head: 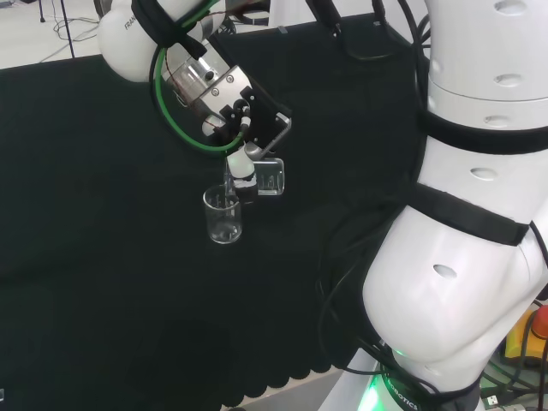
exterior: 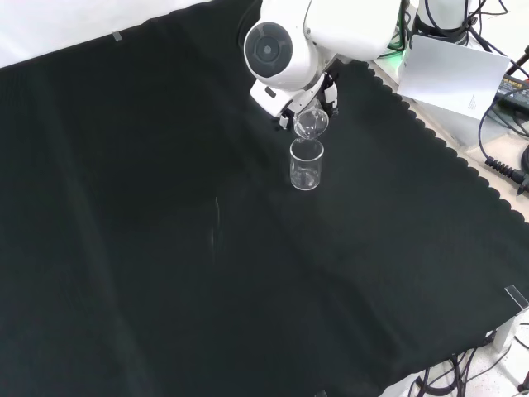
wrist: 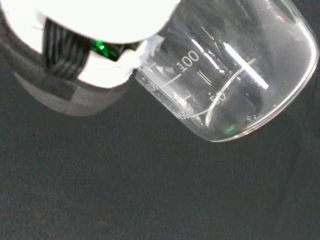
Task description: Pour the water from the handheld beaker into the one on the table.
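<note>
Black cloth (exterior: 149, 248), clear cylindrical beakers (exterior: 305, 165).

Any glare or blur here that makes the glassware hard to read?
Wrist view: bright streaks of glare cross the held beaker, and the white part of the hand is blurred. Head view: the table beaker shows mainly as pale outlines against the black cloth. Front view: even light, both beakers faint.

A black cloth (exterior: 165, 248) covers the bench and takes up most of the front view, its scalloped edge running down the right side. A white sheet (exterior: 450, 74) lies at the upper right of that view, beside dark cables (exterior: 504, 165) at the right edge. In the head view's lower right corner sits a yellow box with a red button (head: 535, 330).
</note>
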